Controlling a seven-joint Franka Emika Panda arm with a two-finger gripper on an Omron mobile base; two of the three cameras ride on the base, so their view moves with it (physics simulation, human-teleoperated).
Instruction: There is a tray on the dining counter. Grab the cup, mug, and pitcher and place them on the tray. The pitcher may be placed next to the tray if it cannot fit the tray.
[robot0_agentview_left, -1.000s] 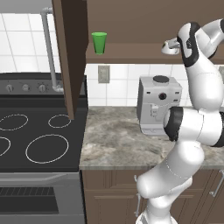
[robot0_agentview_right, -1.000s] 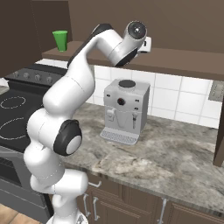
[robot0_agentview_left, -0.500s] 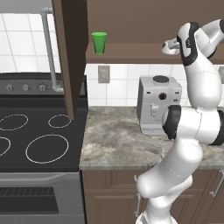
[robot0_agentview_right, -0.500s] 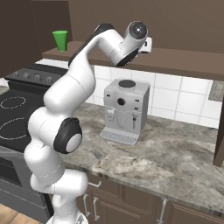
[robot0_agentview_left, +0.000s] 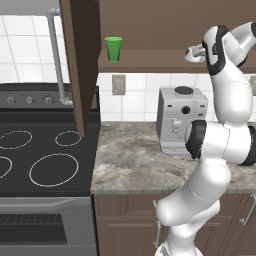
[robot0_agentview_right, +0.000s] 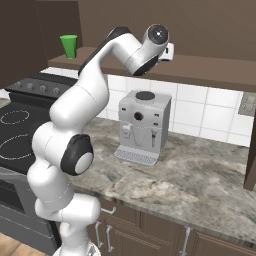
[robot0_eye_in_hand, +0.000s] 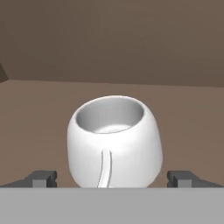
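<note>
Hand view: the white mug sits upright on a brown shelf, centred between our claw tips, which are spread wide either side of it. We judge it rigid, light, smooth; grip across the rounded body, handle facing us

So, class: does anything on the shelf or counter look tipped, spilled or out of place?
Nothing stands out. The mug and the cup stand upright on the shelf, the coffee machine sits square on the counter, no spills.
</note>
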